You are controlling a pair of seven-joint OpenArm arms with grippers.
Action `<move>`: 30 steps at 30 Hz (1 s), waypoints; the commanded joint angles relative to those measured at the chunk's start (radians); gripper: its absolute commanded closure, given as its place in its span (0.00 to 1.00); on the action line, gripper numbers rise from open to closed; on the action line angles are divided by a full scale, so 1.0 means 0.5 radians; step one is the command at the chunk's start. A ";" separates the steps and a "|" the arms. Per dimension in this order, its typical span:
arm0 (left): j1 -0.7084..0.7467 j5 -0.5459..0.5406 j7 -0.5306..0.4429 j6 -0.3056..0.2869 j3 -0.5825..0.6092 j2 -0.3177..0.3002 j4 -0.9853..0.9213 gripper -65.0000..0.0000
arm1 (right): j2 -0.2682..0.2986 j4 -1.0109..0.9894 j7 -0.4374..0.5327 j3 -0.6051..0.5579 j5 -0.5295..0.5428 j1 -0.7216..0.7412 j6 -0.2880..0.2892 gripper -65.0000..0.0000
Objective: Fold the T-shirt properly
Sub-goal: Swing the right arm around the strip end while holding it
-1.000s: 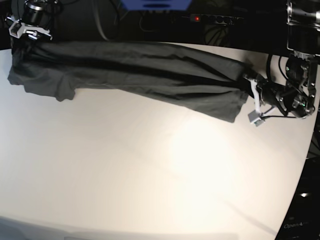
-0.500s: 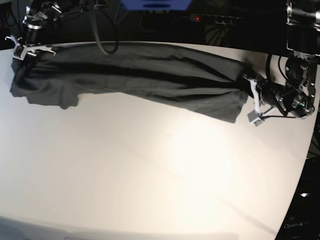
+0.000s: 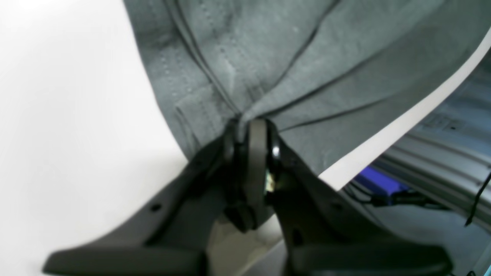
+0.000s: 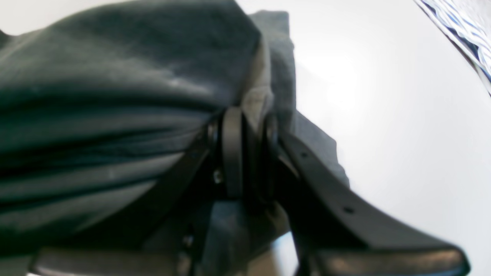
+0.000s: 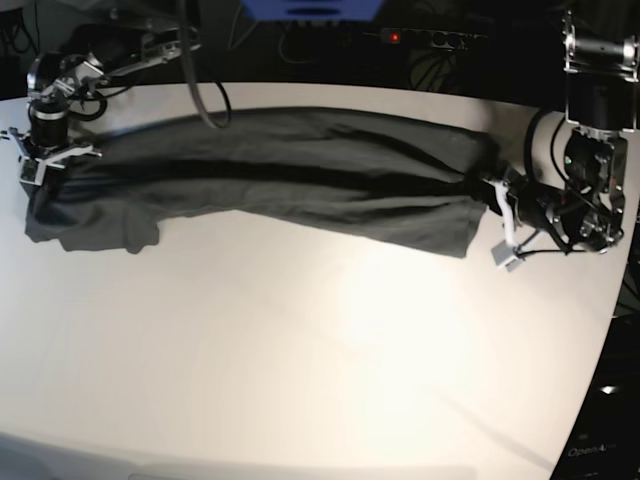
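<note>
The near half of the white table (image 5: 300, 380) lies bare under a bright patch of glare, its front edge running out of the base view. Past the middle, the dark grey T-shirt (image 5: 280, 175) stretches as a long, loosely bunched band across the far half of the table, running from close to the left edge almost to the right edge, with deep lengthwise folds. Its left end drops into a short flap toward the near side; its right end hangs a little lower, with a squared corner.

At the right edge, the left gripper (image 5: 488, 192) has its jaws pinched together on the shirt's end. The left wrist view shows this closely: the black fingers (image 3: 256, 153) meet on a gathered point of cloth, from which creases fan out over the T-shirt (image 3: 291, 57), and the table's edge (image 3: 391, 130) runs diagonally behind.

Near the far left corner, the right gripper (image 5: 45, 155) clamps the shirt's other end. In the right wrist view its dark fingers (image 4: 232, 149) press on a thick fold of the T-shirt (image 4: 115, 96), which fills the left of that view in heavy ridges, with white table (image 4: 402, 115) to the right.

Beyond the far edge lies dark clutter, with a blue object (image 5: 310, 9) and a small red light (image 5: 396, 37).
</note>
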 commanded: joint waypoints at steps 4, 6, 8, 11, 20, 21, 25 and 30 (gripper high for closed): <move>-0.081 0.012 -0.011 -0.005 0.000 0.011 0.015 0.94 | 0.008 -0.007 -0.167 -0.058 -0.138 0.011 0.036 0.90; -0.109 0.033 -0.011 -0.005 -0.003 0.020 -0.013 0.94 | 0.012 -0.007 -0.167 -0.061 -0.138 0.014 0.036 0.90; -0.183 0.107 -0.011 -0.005 -0.003 0.066 -0.086 0.94 | 0.012 -0.007 -0.170 -0.095 -0.138 0.054 0.036 0.90; -0.263 0.260 -0.011 -0.005 -0.012 0.112 -0.209 0.94 | 0.018 -0.007 -0.280 -0.138 -0.162 0.088 0.036 0.90; -0.355 0.398 -0.011 -0.005 -0.015 0.161 -0.298 0.94 | 0.070 -0.078 -0.452 -0.227 -0.236 0.330 0.036 0.90; -0.361 0.398 -0.011 -0.005 -0.015 0.158 -0.298 0.94 | 0.094 -0.109 -0.477 -0.227 -0.267 0.367 0.036 0.90; -0.370 0.398 -0.011 -0.005 -0.015 0.155 -0.301 0.94 | 0.217 -0.259 -0.550 -0.227 -0.291 0.462 0.036 0.90; -0.370 0.401 -0.011 -0.005 -0.083 0.155 -0.301 0.94 | 0.368 -0.403 -0.581 -0.224 -0.288 0.484 0.036 0.90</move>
